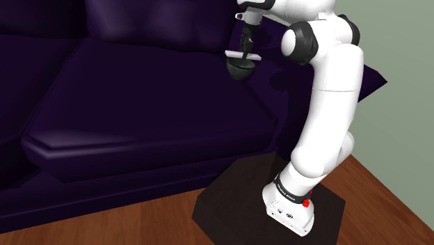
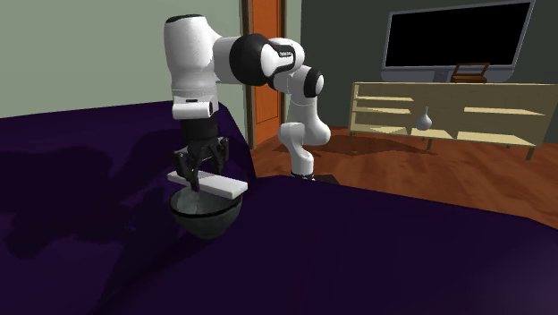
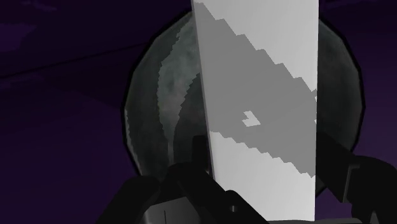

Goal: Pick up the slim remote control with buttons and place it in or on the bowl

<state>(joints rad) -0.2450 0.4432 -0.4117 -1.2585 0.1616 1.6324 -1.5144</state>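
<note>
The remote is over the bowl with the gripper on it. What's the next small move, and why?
Probably open the gripper to release, perhaps after easing down slightly. It clasps the white remote level just above the dark bowl, centred over it in the wrist view; whether the remote touches the rim I cannot tell.

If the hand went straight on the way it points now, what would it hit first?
The hand points straight down, clasping the white remote control, with the dark bowl directly beneath. The remote control would meet the bowl's rim first, ahead of the hand itself. Whether they already touch is hard to judge.
</note>
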